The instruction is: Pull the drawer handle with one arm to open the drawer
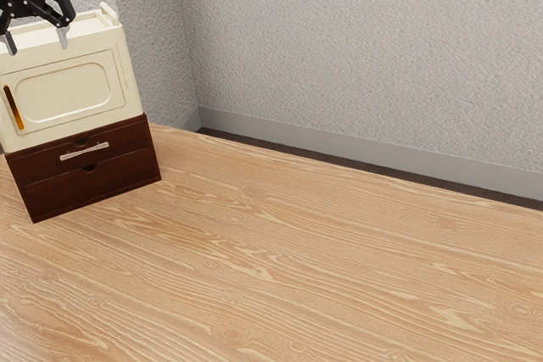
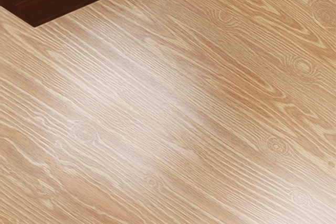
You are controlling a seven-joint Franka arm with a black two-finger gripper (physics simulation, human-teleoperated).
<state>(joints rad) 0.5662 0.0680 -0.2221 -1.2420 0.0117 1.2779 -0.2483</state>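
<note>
Surface is supporting drawer unit, exterior view's left; gripper is hovering above handle height, jaws spread, likely for straddling it.

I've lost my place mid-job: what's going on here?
The black two-finger gripper is handling nothing: its jaws stand apart, up near the top of the cream box-shaped cabinet. Below that cabinet, the dark brown, boxy drawer unit looks shut, its slim silver bar handle untouched. No drawer is pulled out.
</note>
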